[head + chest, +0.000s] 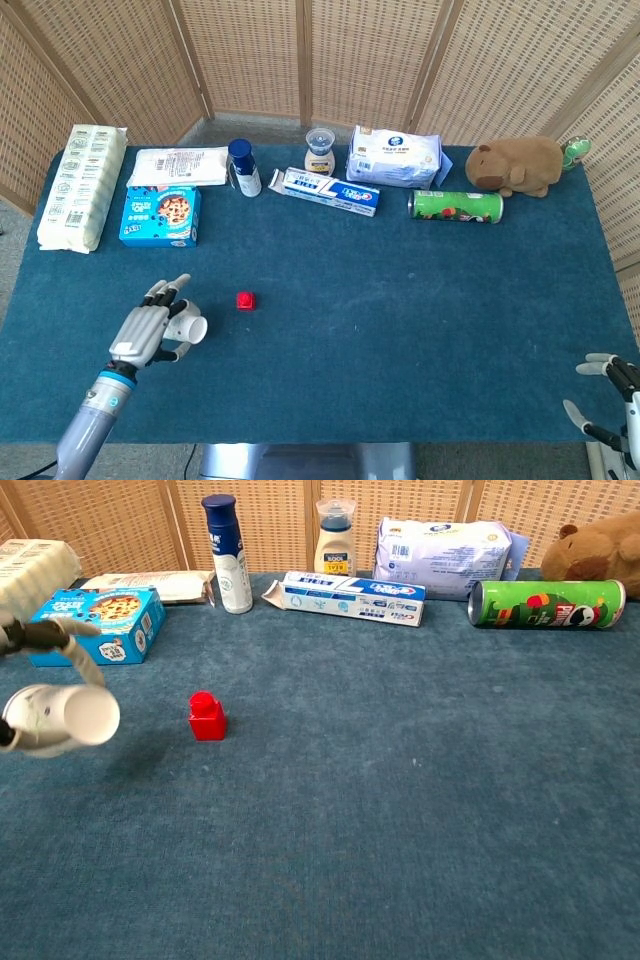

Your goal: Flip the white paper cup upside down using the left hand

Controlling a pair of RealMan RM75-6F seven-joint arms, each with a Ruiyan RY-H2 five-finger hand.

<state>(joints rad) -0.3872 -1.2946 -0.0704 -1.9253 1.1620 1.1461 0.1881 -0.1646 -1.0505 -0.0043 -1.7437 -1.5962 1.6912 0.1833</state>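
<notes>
My left hand [147,331] grips the white paper cup [186,325] at the front left of the blue table. The cup is off the cloth and lies on its side, its flat end pointing right toward the red block [245,299]. In the chest view the cup [62,718] hangs at the left edge with fingers [60,640] curled over it, and the red block [207,716] sits just to its right. My right hand [610,395] shows only at the bottom right corner, fingers apart, holding nothing.
Along the back stand a blue cookie box [161,215], a long white pack [82,186], a flat white bag [178,166], a blue-capped bottle [243,167], a toothpaste box [330,190], a small jar [320,150], a wipes pack [394,156], a green can [456,206] and a plush animal [516,164].
</notes>
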